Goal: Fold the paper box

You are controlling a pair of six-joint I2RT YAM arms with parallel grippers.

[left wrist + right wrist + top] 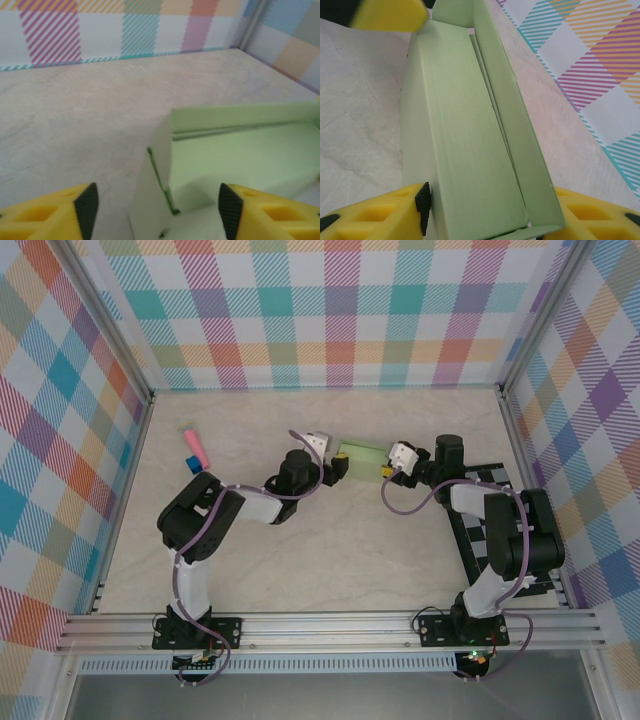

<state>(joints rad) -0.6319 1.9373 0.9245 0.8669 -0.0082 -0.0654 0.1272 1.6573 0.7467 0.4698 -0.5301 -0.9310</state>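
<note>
The paper box is a pale green card box, partly folded, lying at the middle of the table between both grippers. My left gripper is at its left end and stands open. In the left wrist view an upright end flap of the box rises between the spread fingers without touching them. My right gripper is at the box's right end. In the right wrist view its fingers are shut on the two long sides of the box, and a long top flap stands raised on the right.
A small pink-and-green stick lies at the back left of the table. A black-and-white checkered board lies under the right arm. Plaid walls and aluminium rails enclose the table on all sides.
</note>
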